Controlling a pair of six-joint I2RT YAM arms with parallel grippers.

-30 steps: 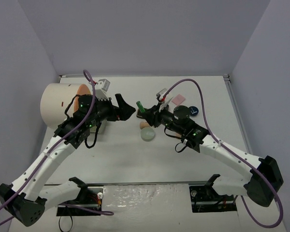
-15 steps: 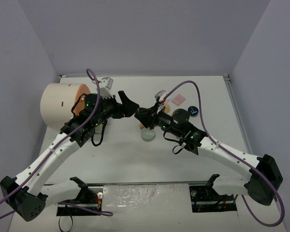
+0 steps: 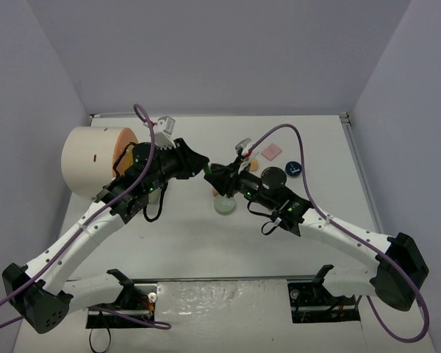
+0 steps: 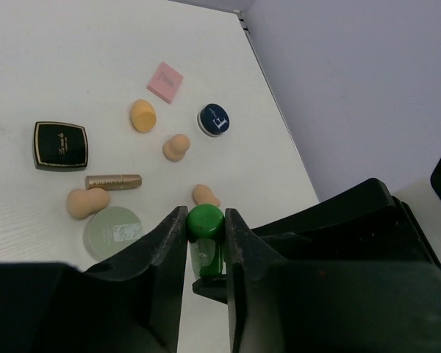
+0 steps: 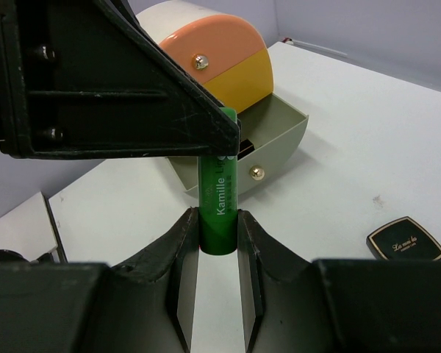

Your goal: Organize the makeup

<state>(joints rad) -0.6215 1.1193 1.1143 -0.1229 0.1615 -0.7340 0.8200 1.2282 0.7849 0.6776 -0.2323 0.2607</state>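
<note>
A green tube hangs in the air between my two grippers, above the table's middle. My left gripper is shut on the green tube's round cap end. My right gripper is shut on the tube's other end. Below, on the table, lie a black square compact, a gold lipstick, a pale green disc, a pink square pad, a dark round compact and several peach sponges.
A large cream cylinder with an orange front stands at the left. A grey drawer stands pulled out at its base. Purple walls enclose the table at the back and on both sides.
My left gripper moved right to meet the right gripper and shut on the green tube's free end. The right gripper shifted a little left, still holding the tube.
</note>
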